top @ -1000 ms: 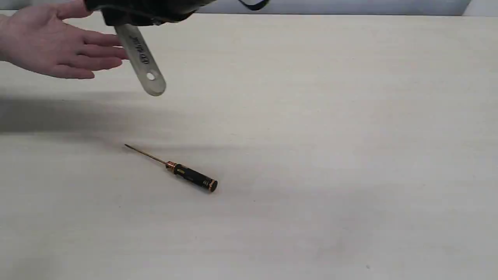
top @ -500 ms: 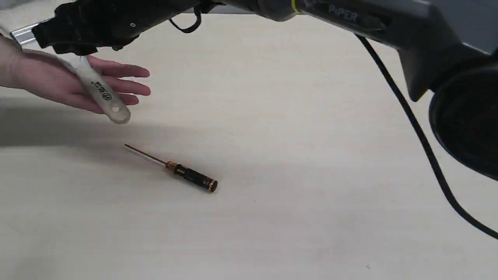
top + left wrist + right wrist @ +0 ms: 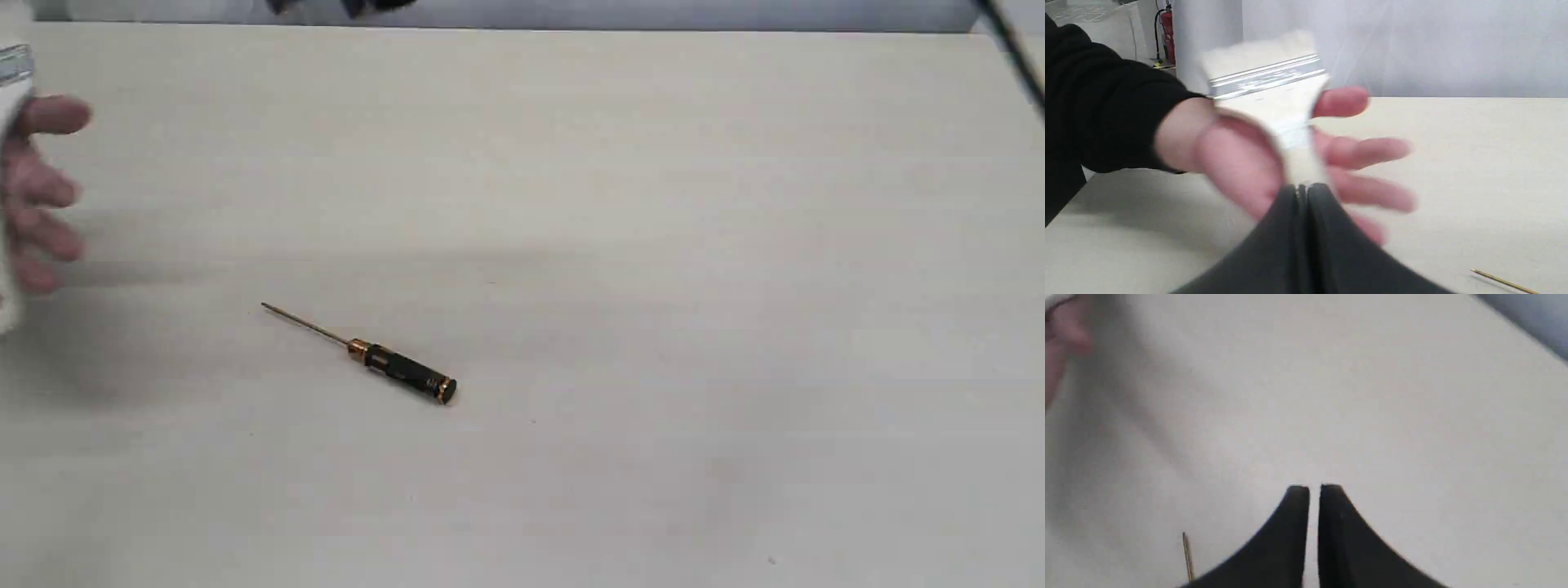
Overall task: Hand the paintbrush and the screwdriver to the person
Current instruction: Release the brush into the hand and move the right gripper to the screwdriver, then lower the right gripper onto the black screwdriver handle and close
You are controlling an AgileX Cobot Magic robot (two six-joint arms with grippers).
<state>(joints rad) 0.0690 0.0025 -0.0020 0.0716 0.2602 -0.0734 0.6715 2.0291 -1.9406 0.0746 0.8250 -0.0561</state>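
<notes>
The paintbrush (image 3: 1274, 81) lies across the person's open palm (image 3: 1237, 155), bristles and silver ferrule up; in the exterior view only part of it and the person's fingers (image 3: 37, 188) show at the far left edge. My left gripper (image 3: 1301, 188) is shut just in front of the brush handle, fingers pressed together with nothing seen between them. The screwdriver (image 3: 400, 371) lies flat on the table, shaft pointing up-left; its shaft tip shows in both wrist views (image 3: 1502, 281) (image 3: 1186, 555). My right gripper (image 3: 1314, 488) hangs above the table, jaws almost touching and empty.
A pale table (image 3: 653, 204) fills the exterior view, with a grey wall behind its far edge. Dark arm parts (image 3: 343, 6) and a cable (image 3: 1020, 57) show at the top. The person's black sleeve (image 3: 1098, 102) is in the left wrist view.
The arm that held the paintbrush over the hand has drawn back to the top edge of the exterior view. The hand has drawn back to the left edge with the brush. The screwdriver has not moved.
</notes>
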